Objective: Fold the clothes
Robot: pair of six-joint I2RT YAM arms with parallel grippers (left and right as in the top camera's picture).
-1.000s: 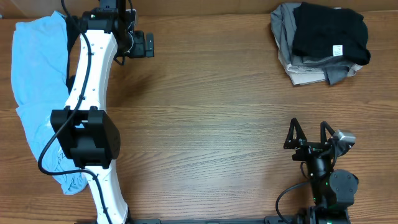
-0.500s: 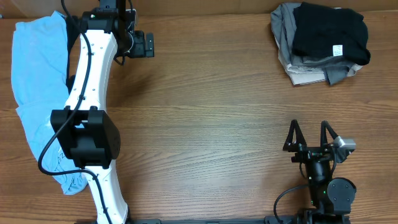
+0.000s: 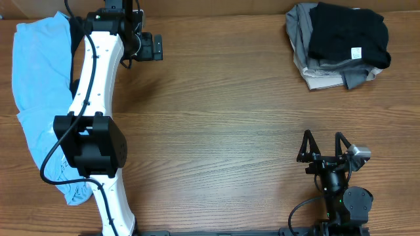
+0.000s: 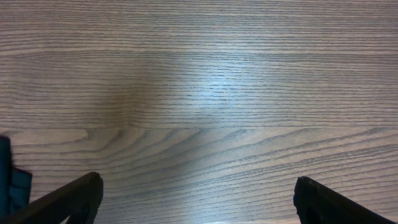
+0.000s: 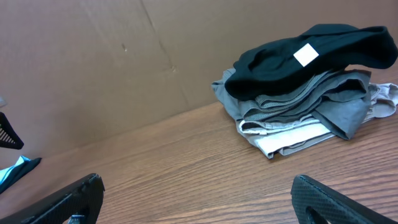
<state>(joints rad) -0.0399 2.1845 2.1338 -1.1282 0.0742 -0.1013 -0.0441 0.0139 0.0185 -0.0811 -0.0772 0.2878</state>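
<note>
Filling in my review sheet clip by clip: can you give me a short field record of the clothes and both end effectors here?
stack: black garment with white tag on top, grey garment and cream garment beneath, far right corner
light blue garment: loose, unfolded, along left edge, partly under left arm
left end effector: open, empty, over bare table
right end effector: open, empty, near front edge

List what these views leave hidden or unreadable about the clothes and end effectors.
Overhead: the white left arm covers the right side of the light blue fabric garment.
Overhead, right wrist: the plain black folded garment covers the grey and cream garments; their number is unclear.
Same views: any print on the small white tag is too small.
Left wrist: the frame edge cuts the left end effector to fingertips.
</note>
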